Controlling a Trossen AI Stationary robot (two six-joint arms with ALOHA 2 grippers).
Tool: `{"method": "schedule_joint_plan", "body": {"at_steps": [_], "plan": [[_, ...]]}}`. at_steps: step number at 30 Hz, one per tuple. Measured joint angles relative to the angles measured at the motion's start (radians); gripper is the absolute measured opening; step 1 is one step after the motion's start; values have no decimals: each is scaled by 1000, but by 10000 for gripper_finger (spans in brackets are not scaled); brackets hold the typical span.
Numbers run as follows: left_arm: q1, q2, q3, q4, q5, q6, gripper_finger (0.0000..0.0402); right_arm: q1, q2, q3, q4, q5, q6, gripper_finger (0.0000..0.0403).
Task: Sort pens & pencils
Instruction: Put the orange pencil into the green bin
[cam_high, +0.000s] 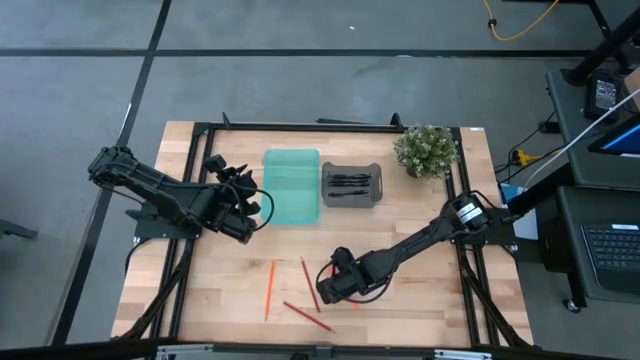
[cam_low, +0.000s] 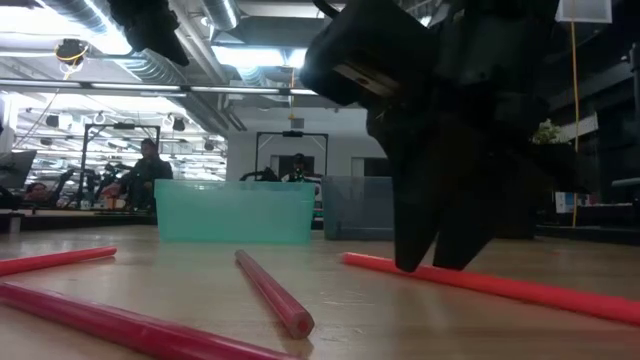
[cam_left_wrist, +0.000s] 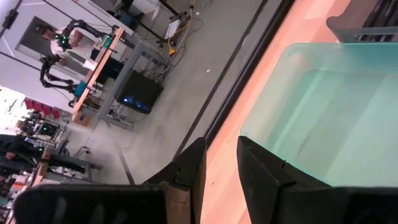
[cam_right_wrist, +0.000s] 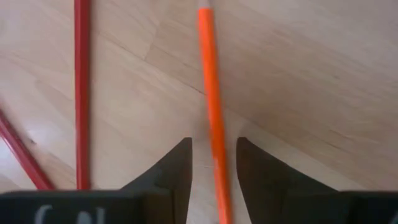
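An orange pencil (cam_right_wrist: 210, 93) lies flat on the wooden table, and my right gripper (cam_right_wrist: 214, 146) points down over it, open, one finger on each side and a gap between each finger and the pencil. In the high view this gripper (cam_high: 333, 290) is at the table's near middle. Two red pencils (cam_high: 310, 285) (cam_high: 307, 316) and another orange pencil (cam_high: 269, 290) lie flat to its left. Black pens (cam_high: 350, 184) lie in the grey bin (cam_high: 375, 190). My left gripper (cam_high: 250, 210) waits open beside the teal bin (cam_high: 292, 187), holding nothing.
A potted plant (cam_high: 427, 150) stands at the far right, next to the grey bin. The teal bin and the grey bin sit side by side at the far middle. Bare wood lies between the bins and the pencils. A black frame runs along the table's edges.
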Motion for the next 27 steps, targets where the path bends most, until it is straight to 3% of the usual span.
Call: {"method": "schedule_joint_plan", "body": {"at_steps": [14,27], "plan": [[0,0,0,2,1,0,85,0,4,2,-5,-26,14,95],[0,0,0,2,1,0,85,0,4,6,-70,-70,25,93]]}}
